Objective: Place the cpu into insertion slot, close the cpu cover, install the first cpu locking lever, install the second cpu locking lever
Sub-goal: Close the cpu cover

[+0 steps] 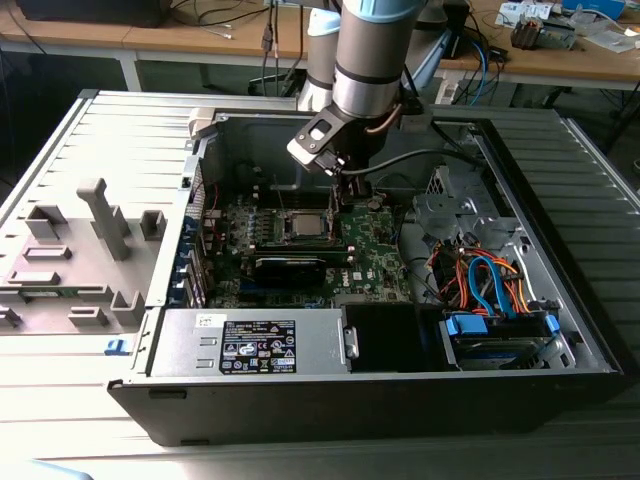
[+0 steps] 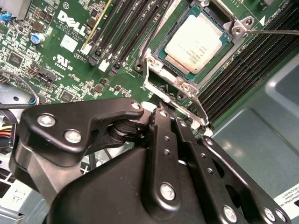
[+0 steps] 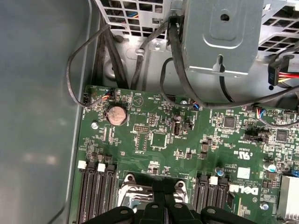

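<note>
One arm reached into the open case [image 1: 560,210]; the work was judged to be at the cover-closing stage. The cpu [image 2: 198,39] lay flat in the slot [image 2: 162,51] on the green board [image 2: 70,70], pale face up. The cover [image 2: 168,70] stood raised on its hinge, leaving the chip's edges bare. The tool [image 2: 170,116] stood just beside one corner of the slot. Its fingers [image 2: 161,135] were drawn together to a narrow seam, with nothing visibly clamped between them. The silver cover frame ran alongside the tips; whether it touched them could not be told. A lever [image 2: 273,31] stuck out thinly from the far corner, seemingly unlatched.

Judged step: closing the cpu cover. Done well, it would call for pushing on the cover itself, near its free end, over and down onto the chip. The tips should be kept off the chip, the memory slots [image 2: 252,58] and the small board parts. A slip off so thin a frame seemed the main risk.
</note>
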Available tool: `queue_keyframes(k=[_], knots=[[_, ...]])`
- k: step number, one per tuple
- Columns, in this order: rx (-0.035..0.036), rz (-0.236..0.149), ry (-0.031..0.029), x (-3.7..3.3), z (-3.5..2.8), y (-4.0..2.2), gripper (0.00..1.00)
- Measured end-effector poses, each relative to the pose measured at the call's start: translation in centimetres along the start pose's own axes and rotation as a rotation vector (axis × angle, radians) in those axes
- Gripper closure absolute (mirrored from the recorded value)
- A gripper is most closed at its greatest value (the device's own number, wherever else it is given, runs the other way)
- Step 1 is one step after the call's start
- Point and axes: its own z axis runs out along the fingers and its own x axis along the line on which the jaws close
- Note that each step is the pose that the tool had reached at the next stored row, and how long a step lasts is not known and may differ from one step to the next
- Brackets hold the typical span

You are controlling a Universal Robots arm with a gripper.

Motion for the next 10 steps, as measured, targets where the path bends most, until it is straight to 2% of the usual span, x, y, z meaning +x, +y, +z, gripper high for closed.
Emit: queue_keyframes(k=[10], knots=[[0.0000, 0.000, 0.0001, 0.09, 0.01, -0.66, 0.89]])
